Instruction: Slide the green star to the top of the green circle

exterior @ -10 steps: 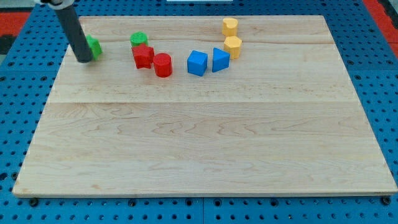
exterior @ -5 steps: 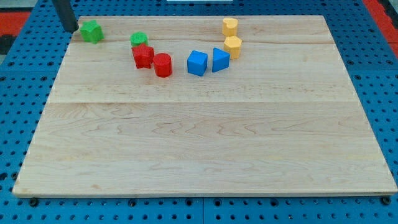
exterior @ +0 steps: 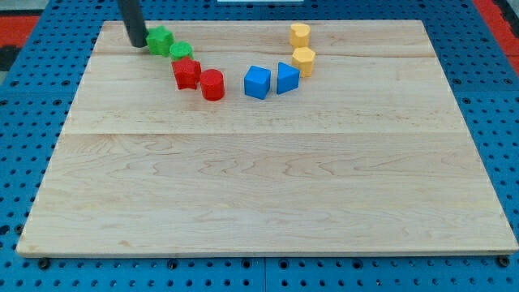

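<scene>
The green star (exterior: 160, 38) lies near the board's top left, touching or almost touching the green circle (exterior: 181, 51) on that circle's upper-left side. My tip (exterior: 138, 44) rests on the board right against the star's left side. The dark rod rises from it toward the view's top left.
A red star-like block (exterior: 186, 73) sits just below the green circle, with a red cylinder (exterior: 212, 84) to its right. A blue cube (exterior: 257, 82) and a blue triangle (exterior: 287, 78) stand mid-board. Two yellow blocks (exterior: 301, 34) (exterior: 304, 59) stand at the top. The wooden board (exterior: 268, 186) fills the view.
The tip went up around the star's left side, then moved right and pushed the green star rightward from the board's left edge to beside the green circle.
</scene>
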`<action>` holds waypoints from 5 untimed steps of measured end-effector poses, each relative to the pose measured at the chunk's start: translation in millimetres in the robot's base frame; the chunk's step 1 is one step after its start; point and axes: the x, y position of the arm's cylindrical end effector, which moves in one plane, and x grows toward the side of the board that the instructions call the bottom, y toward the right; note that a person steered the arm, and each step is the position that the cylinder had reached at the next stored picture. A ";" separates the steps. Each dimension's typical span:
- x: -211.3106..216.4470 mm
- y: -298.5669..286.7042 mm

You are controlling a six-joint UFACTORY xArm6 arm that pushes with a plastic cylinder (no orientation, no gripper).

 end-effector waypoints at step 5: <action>-16.0 -3.1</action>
